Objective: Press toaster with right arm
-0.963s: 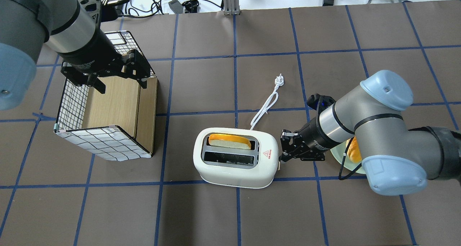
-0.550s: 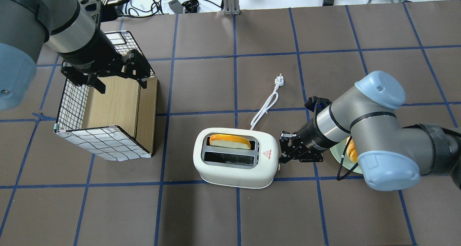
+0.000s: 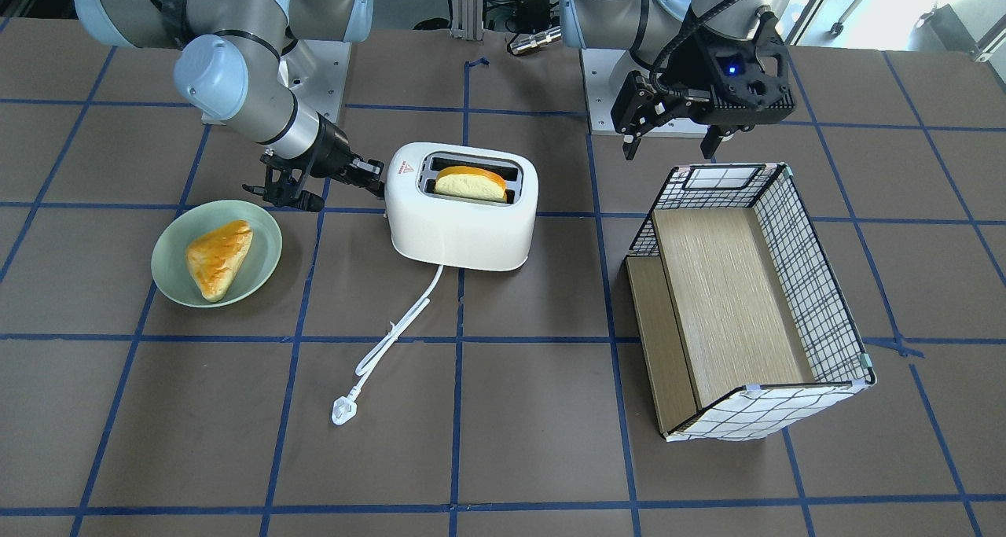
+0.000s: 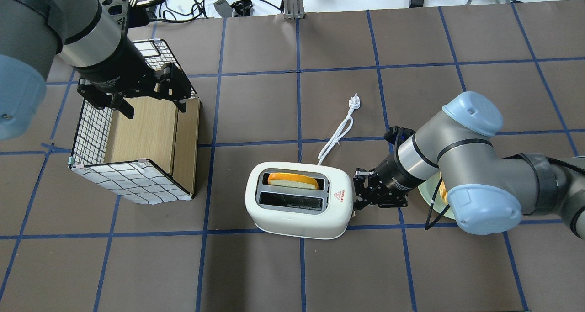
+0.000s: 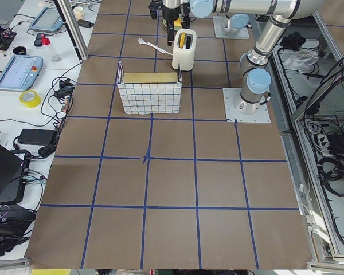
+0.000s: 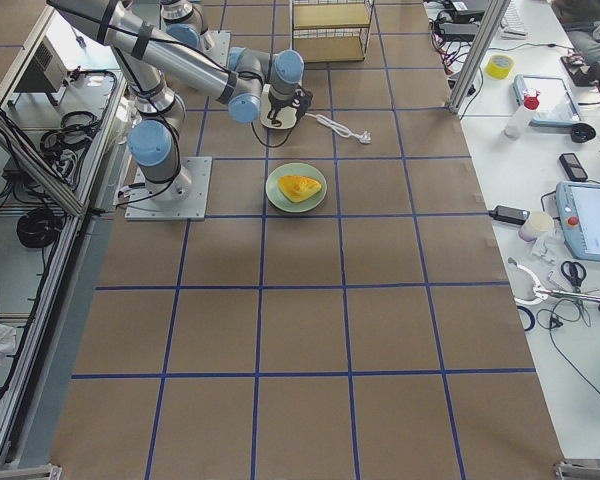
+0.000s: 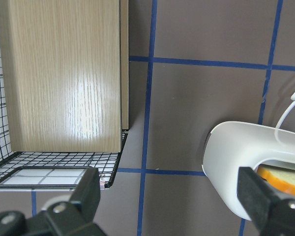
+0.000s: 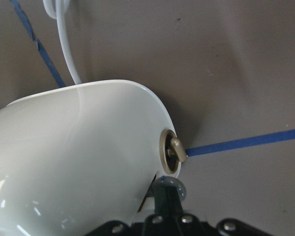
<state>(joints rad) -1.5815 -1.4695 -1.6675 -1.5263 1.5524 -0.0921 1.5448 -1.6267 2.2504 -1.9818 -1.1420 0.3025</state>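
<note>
Now the right gripper has its fingers pinched shut, holding nothing. The toaster sits right in front of the tips, which look to touch its short end. A small tan knob is just past the tips. The press bar is hidden under them. To do this well, the tips should push the bar, not the knob, straight down and slowly, so the toaster does not slide. The left gripper hangs wide open over the wire box.
</note>
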